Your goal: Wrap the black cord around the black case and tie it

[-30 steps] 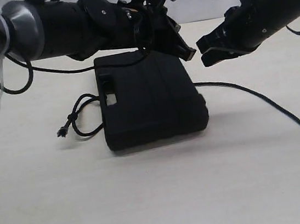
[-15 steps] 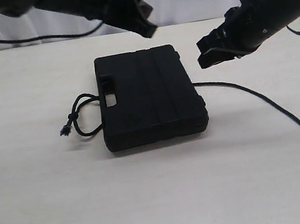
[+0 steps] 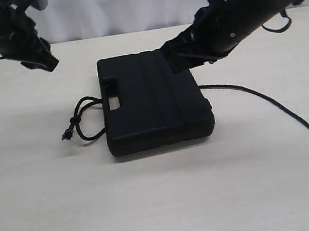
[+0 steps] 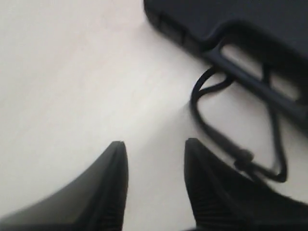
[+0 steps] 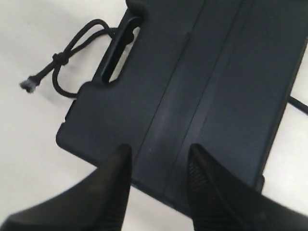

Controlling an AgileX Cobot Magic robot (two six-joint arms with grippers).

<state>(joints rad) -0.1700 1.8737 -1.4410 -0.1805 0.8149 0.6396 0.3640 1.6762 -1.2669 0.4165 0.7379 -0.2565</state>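
The black case [image 3: 152,101] lies flat in the middle of the table, handle side to the left. The black cord [image 3: 84,120] loops through the handle cut-out, with a small knot and a frayed end [image 3: 65,136] lying left of the case. Its long tail [image 3: 273,105] comes out from the case's right side toward the right edge. My left gripper [image 3: 48,64] hovers far left of the case, open and empty; it looks down on the loop [image 4: 207,125]. My right gripper [image 3: 173,59] hangs open over the case's far edge [image 5: 202,96], holding nothing.
The tabletop [image 3: 166,205] is pale wood colour. A white curtain [image 3: 112,10] closes off the back. Thin glossy arm cables hang near both arms at the rear.
The left arm has swung away from over the case to the far left. The right gripper has moved left from the right of the case to above its far edge.
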